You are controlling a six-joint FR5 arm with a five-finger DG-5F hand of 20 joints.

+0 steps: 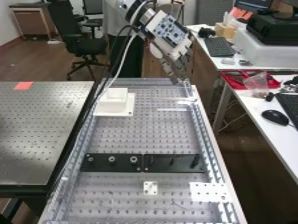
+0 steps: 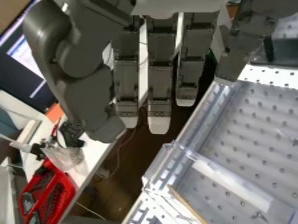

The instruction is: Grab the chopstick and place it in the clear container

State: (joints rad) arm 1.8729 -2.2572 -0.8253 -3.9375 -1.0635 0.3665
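Observation:
In the high view the hand [image 1: 174, 64] is over the bench's far right corner, fingers pointing down. The wrist view has the hand [image 2: 159, 75] with its fingers straight and apart, no object between them. A clear container [image 2: 158, 169] with transparent walls lies beyond the fingertips, at the perforated bench's rail. A thin tan stick, seemingly the chopstick [image 2: 185, 204], lies beside or behind its clear wall; I cannot tell whether it is inside. Pale, see-through shapes around the container [image 1: 189, 100] sit at the right rail in the high view.
A white block on a square base [image 1: 114, 103] stands at the bench's far left. Black plates [image 1: 143, 162] cross the bench, with white perforated plates [image 1: 209, 192] nearer. A red tray [image 1: 249, 80] is on the desk at right. A metal table [image 1: 40, 130] adjoins at left.

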